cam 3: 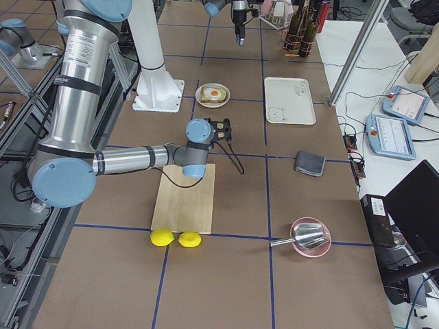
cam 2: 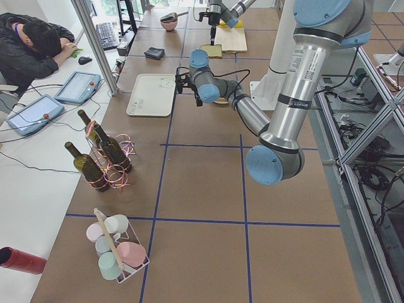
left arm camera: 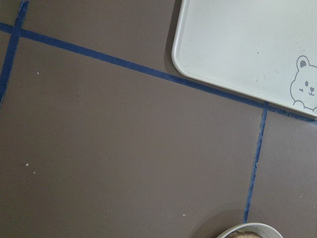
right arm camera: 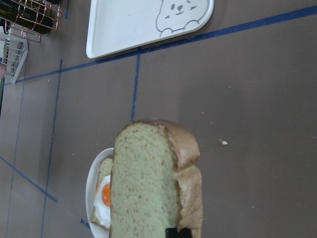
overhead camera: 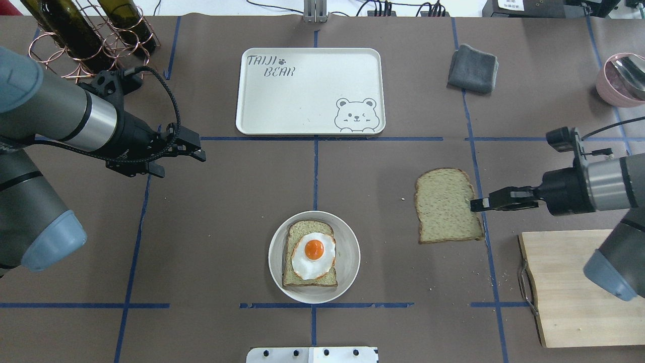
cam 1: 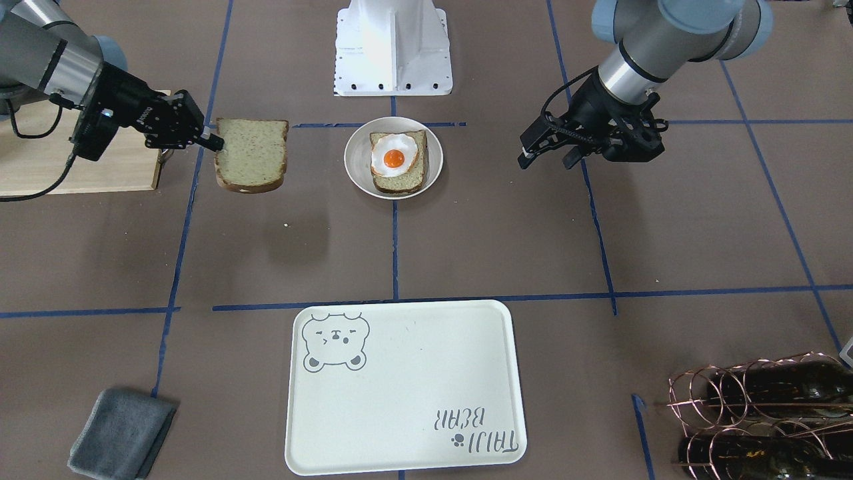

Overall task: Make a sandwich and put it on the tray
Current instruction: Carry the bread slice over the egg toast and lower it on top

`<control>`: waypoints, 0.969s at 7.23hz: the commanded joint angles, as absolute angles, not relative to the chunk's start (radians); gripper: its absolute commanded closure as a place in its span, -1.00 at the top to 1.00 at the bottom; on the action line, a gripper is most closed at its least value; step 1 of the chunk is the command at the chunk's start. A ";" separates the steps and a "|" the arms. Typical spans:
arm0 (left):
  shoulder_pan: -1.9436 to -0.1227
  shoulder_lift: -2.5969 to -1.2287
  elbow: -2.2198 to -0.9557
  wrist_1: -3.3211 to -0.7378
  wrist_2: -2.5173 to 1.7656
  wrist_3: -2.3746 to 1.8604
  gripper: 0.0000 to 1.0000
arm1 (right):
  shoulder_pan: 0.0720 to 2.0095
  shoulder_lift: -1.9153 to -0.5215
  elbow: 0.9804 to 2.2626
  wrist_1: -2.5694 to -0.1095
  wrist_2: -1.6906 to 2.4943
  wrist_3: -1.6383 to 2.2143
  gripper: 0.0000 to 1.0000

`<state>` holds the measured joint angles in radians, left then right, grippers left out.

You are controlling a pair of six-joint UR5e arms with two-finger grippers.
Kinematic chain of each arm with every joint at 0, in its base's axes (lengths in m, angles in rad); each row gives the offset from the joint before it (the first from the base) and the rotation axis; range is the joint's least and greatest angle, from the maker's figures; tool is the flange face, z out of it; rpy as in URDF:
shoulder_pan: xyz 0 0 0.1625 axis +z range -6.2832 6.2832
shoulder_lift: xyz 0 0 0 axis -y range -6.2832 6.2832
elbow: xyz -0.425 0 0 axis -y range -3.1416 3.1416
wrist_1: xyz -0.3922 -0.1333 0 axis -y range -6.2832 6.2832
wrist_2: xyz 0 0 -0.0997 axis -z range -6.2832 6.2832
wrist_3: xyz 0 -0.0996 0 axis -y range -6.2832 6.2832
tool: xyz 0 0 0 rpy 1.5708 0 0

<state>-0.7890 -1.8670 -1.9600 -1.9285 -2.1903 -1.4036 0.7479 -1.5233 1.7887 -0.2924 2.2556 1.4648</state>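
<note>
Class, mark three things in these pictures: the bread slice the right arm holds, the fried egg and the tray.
bread slice (overhead camera: 446,206), overhead exterior view, middle of its face.
fried egg (overhead camera: 314,250), overhead exterior view, its orange yolk.
tray (cam 1: 413,380), exterior front-facing view, bare middle.

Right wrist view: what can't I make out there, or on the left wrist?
- Right wrist view: the held slice hides most of the plate and egg; the bottom edge cuts off the right gripper.
- Left wrist view: the bottom edge cuts off nearly all the plate.
</note>
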 commanded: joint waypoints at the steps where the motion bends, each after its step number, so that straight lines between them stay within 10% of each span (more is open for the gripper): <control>1: -0.788 -1.865 -1.950 -1.930 -2.191 -1.404 1.00 | 0.619 -1.375 1.787 -0.435 2.127 1.489 -1.00; 7: -0.787 -1.867 -1.942 -1.930 -2.192 -1.404 1.00 | 0.327 -1.238 1.747 -0.600 1.781 1.489 -1.00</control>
<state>-0.7872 -1.8668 -1.9422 -1.9297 -2.1920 -1.4036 0.3525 -1.2393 1.7636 -0.5970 1.8113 1.4888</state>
